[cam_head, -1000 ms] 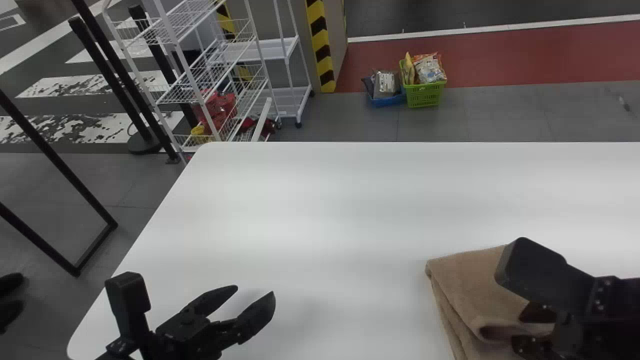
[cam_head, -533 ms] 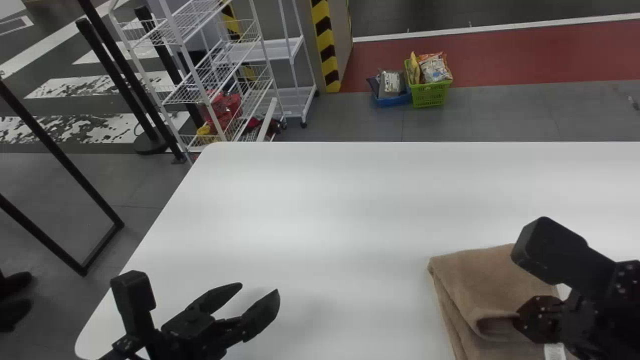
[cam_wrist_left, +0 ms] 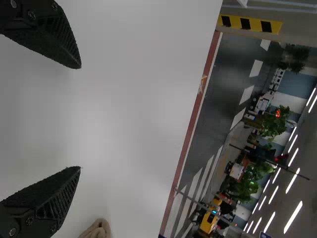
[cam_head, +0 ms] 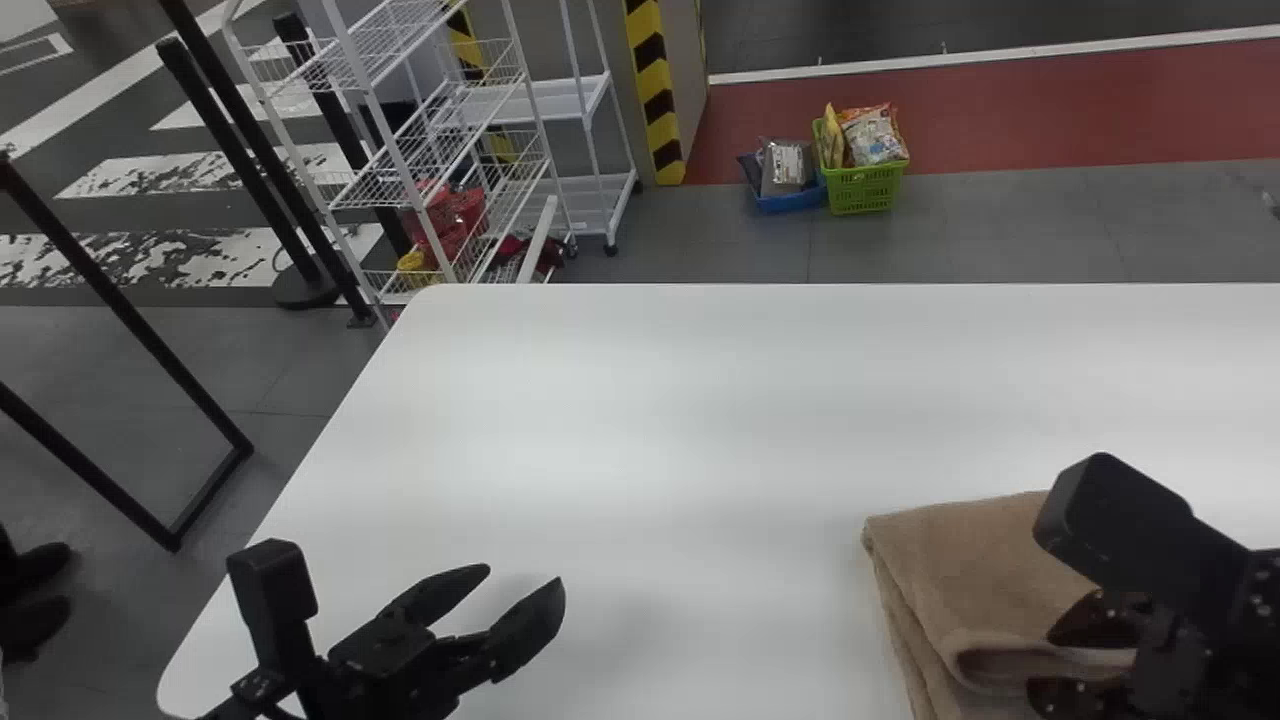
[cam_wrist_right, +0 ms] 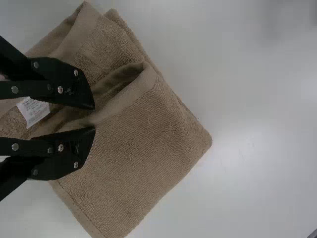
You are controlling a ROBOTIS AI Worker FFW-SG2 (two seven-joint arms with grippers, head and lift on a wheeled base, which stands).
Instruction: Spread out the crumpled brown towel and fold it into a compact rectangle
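My left gripper [cam_head: 525, 581] is open over the left part of the table, holding nothing; in the left wrist view the left gripper [cam_wrist_left: 80, 118] has white tabletop between its widely parted fingers. The brown towel [cam_head: 980, 560] lies folded in layers at the lower right, its near part cut off by the view. My right gripper [cam_head: 1050, 658] is over the towel's right side at a raised fold. In the right wrist view the right gripper [cam_wrist_right: 95, 118] has a narrow gap between its fingers, beside the hem of the towel [cam_wrist_right: 143, 148]; a white tag lies behind them.
The white table [cam_head: 650, 420] extends beyond and left of the towel. On the floor past its far edge are a green basket [cam_head: 866, 188] and a blue bin [cam_head: 790, 199]. A white wire rack [cam_head: 440, 170] stands behind the far left corner.
My right gripper's fingers, together half a second ago, have parted over the fold. Since one second ago it has shifted slightly right. The left gripper keeps its pose over the table.
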